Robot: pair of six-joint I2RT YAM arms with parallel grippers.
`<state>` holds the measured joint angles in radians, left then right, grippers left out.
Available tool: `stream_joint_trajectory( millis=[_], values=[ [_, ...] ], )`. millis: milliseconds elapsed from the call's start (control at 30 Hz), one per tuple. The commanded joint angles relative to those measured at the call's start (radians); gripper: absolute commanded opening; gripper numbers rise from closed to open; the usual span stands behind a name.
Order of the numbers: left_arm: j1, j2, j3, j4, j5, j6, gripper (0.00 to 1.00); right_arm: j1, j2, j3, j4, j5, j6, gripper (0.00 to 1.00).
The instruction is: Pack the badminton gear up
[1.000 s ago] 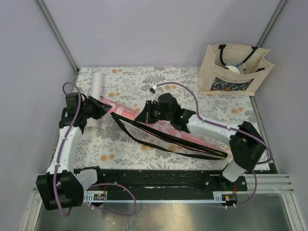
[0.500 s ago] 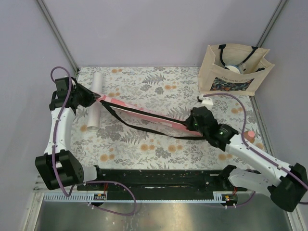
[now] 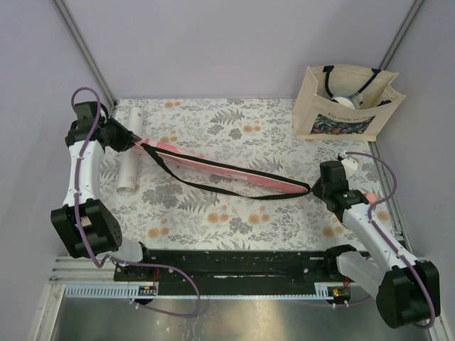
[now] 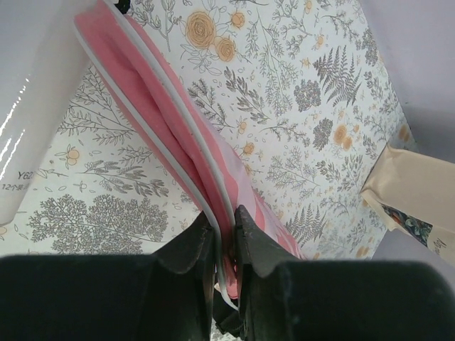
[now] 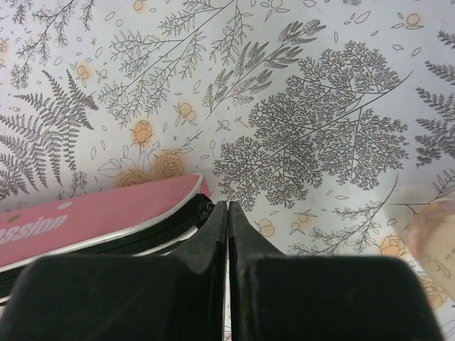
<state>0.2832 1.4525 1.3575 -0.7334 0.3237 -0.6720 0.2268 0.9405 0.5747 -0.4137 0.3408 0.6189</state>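
Closest in on the right, the right pincer is clenched tight, fingers pressed flat together. The zipped tip of the pink racket cover sits right against its left finger, but I can't tell whether anything is actually pinched in there. Just off to its right there's a small peach bottle standing on the floral bench, half hidden behind the arm in the overhead view.

From there the racket cover runs diagonally across the bench toward the far left, pulled out long, with its black strap drooping in a loop along the near side.

At the far-left end the left pincer is grasping the cover, jaws clamped on the pink-and-white edge, so that end stands on edge. The white tube lies on the bench right next to that pincer, on its left side.

Way back in the far right corner stands the beige tote bag with black straps, well apart from the cover.
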Motion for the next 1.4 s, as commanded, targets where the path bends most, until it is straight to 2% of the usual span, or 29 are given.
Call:
stream_joint_trajectory(
  millis=[0,100,133,267,400,500,533,667,800,900,967,1033,1133,1233,1300,1367],
  values=[
    [0.025,0.012,0.123,0.058,-0.045,0.069,0.0,-0.038,0.061,-0.003,0.036,0.035,-0.016,0.0],
    [0.024,0.031,0.13,0.106,0.02,0.051,0.0,-0.049,0.113,-0.001,0.082,-0.04,-0.048,0.0],
    [0.022,0.037,0.127,0.127,0.044,0.049,0.0,-0.05,0.116,0.002,0.095,-0.072,-0.067,0.05],
    [-0.004,0.066,0.144,0.155,0.078,0.064,0.0,-0.05,0.08,0.066,0.058,-0.18,-0.146,0.38],
    [-0.048,0.126,0.195,0.144,0.098,0.098,0.0,-0.049,-0.02,0.16,0.027,-0.281,-0.235,0.57],
    [-0.087,0.192,0.281,0.086,0.112,0.133,0.0,-0.031,-0.057,0.16,0.149,-0.515,-0.318,0.71],
    [-0.098,0.212,0.302,0.083,0.124,0.14,0.0,-0.011,-0.055,0.157,0.183,-0.551,-0.333,0.76],
    [-0.156,0.27,0.35,0.152,0.227,0.161,0.0,0.11,-0.023,0.163,0.252,-0.568,-0.424,0.85],
    [-0.202,0.33,0.417,0.17,0.273,0.161,0.01,0.186,0.099,0.22,0.264,-0.56,-0.522,0.9],
    [-0.231,0.371,0.42,0.299,0.351,0.132,0.04,0.203,0.205,0.263,0.242,-0.552,-0.528,0.88],
    [-0.243,0.413,0.417,0.403,0.415,0.091,0.05,0.207,0.266,0.292,0.205,-0.586,-0.51,0.81],
    [-0.259,0.454,0.413,0.489,0.417,0.066,0.08,0.232,0.308,0.304,0.199,-0.599,-0.478,0.76],
    [-0.3,0.529,0.434,0.568,0.37,0.051,0.29,0.281,0.328,0.26,0.3,-0.603,-0.409,0.75],
    [-0.328,0.588,0.482,0.577,0.287,0.034,0.63,0.289,0.348,0.203,0.403,-0.609,-0.294,0.75],
    [-0.337,0.614,0.529,0.517,0.244,0.067,0.78,0.287,0.359,0.209,0.426,-0.565,-0.245,0.75],
    [-0.337,0.615,0.566,0.421,0.184,0.113,0.86,0.289,0.362,0.234,0.383,-0.548,-0.246,0.75]
  ],
)
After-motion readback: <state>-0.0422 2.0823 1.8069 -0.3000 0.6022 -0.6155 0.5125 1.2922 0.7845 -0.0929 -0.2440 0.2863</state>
